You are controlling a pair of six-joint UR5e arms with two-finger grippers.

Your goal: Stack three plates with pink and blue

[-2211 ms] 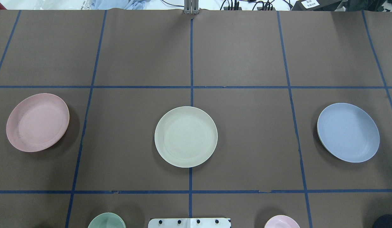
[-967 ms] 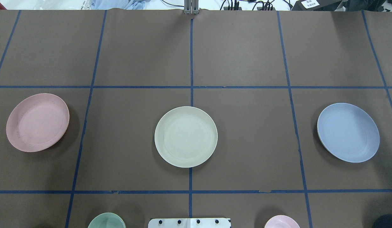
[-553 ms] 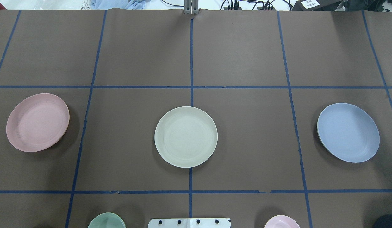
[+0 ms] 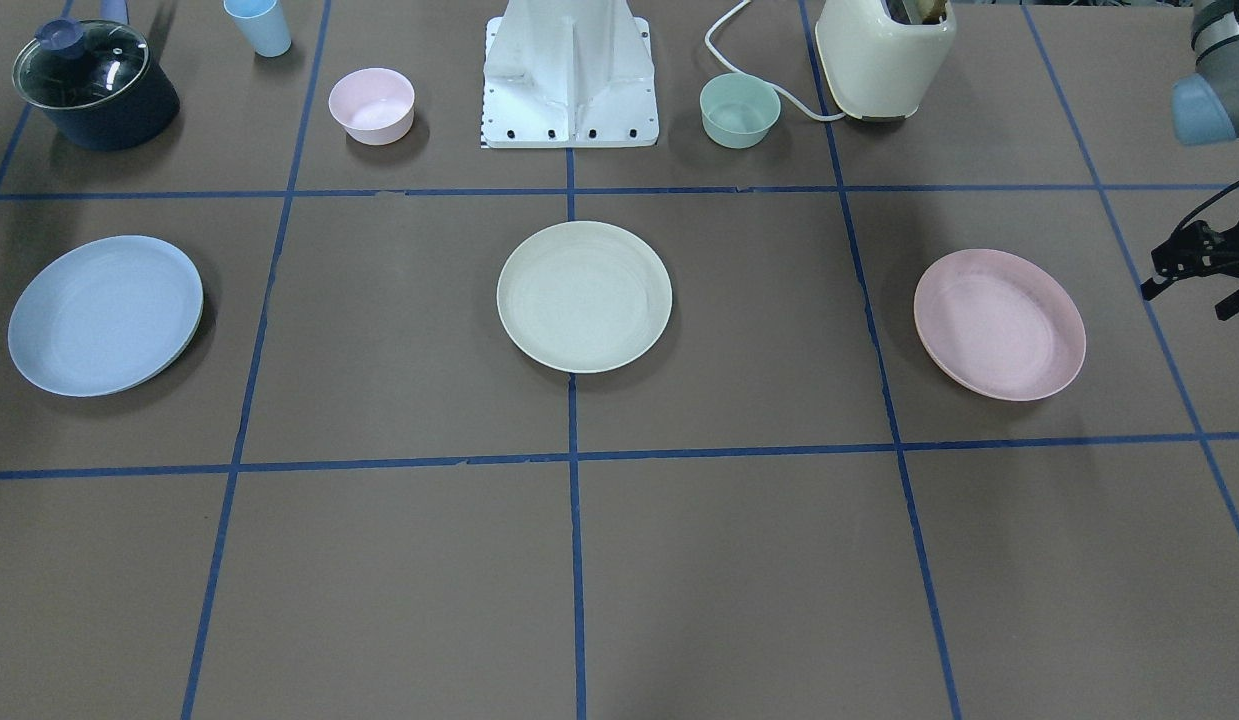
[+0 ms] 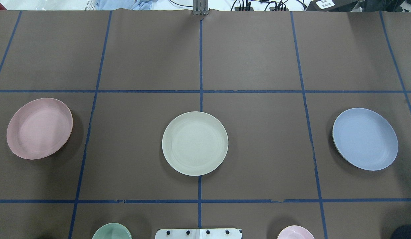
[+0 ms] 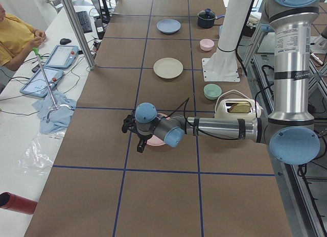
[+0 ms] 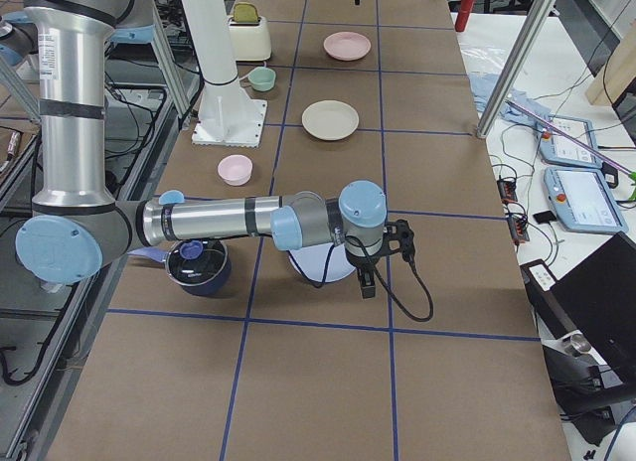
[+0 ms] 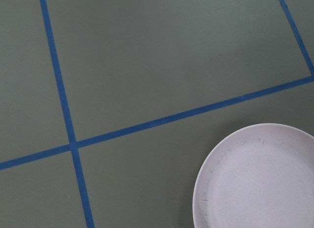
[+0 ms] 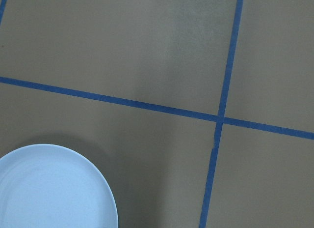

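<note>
Three plates lie apart in a row on the brown table. The cream-white plate [image 5: 194, 143] is in the middle, the pale pink plate [image 5: 39, 128] on my left, the pale blue plate [image 5: 365, 138] on my right. My left gripper [image 6: 132, 136] hovers just beyond the pink plate's outer side; it shows partly at the front view's right edge [image 4: 1204, 270], and it is open. My right gripper [image 7: 386, 257] hovers by the blue plate's [image 7: 320, 264] outer side, open. The wrist views show the pink plate's edge [image 8: 260, 179] and the blue plate's edge [image 9: 49, 188], no fingers.
Near the robot base [image 4: 569, 80] stand a small pink bowl [image 4: 371, 105], a small green bowl [image 4: 740, 110], a cream toaster [image 4: 884, 55], a dark lidded pot [image 4: 94, 85] and a blue cup [image 4: 259, 25]. Blue tape lines grid the table.
</note>
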